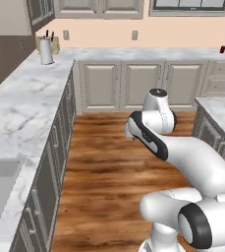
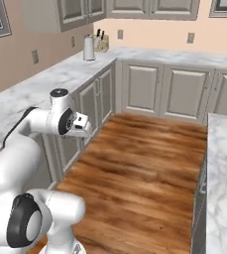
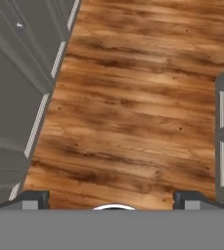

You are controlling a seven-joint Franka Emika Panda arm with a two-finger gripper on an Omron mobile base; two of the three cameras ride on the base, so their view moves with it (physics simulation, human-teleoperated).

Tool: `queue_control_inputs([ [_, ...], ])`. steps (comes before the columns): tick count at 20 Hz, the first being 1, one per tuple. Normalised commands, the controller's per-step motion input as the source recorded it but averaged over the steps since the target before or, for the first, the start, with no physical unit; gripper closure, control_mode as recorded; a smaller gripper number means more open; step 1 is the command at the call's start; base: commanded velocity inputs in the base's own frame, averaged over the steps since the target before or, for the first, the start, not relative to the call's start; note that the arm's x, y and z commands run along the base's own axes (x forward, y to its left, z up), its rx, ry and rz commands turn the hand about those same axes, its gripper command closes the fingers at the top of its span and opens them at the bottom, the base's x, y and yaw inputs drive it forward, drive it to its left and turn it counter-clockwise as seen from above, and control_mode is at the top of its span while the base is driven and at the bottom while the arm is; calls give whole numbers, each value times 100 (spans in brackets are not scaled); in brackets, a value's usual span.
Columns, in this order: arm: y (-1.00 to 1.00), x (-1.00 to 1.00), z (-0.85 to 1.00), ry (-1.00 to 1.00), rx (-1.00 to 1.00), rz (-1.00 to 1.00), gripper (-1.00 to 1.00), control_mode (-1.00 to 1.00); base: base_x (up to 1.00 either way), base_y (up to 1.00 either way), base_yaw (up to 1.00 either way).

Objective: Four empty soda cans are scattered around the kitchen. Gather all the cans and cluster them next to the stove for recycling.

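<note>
Wood floor (image 3: pixel 133 107) aisle btwn cabinets (image 3: pixel 15 97); gripper (image 3: pixel 112 199) spread wide.

White marble counter (image 1: pixel 25 106) wraps the corner, and on it, far back, stands a silvery cylinder (image 1: pixel 46 51) just beside a knife block (image 1: pixel 53 44). Far right on the back run sits 1 small red soda can (image 1: pixel 222 49). Wood floor (image 1: pixel 109 167) lies between the cabinets.
</note>
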Motion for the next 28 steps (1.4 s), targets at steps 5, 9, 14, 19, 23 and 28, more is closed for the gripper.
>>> queue_control_inputs([
  [5,0,0,0,0,0,0,-100,100,0,-2,-49],
  [9,0,0,0,0,0,0,-100,100,0,0,-50],
  [14,0,0,0,0,0,0,-100,100,0,0,-50],
  [19,0,0,0,0,0,0,-100,100,0,0,-50],
  [23,0,0,0,0,0,0,-100,100,0,0,-49],
  [28,0,0,0,0,0,0,-100,100,0,0,-49],
])
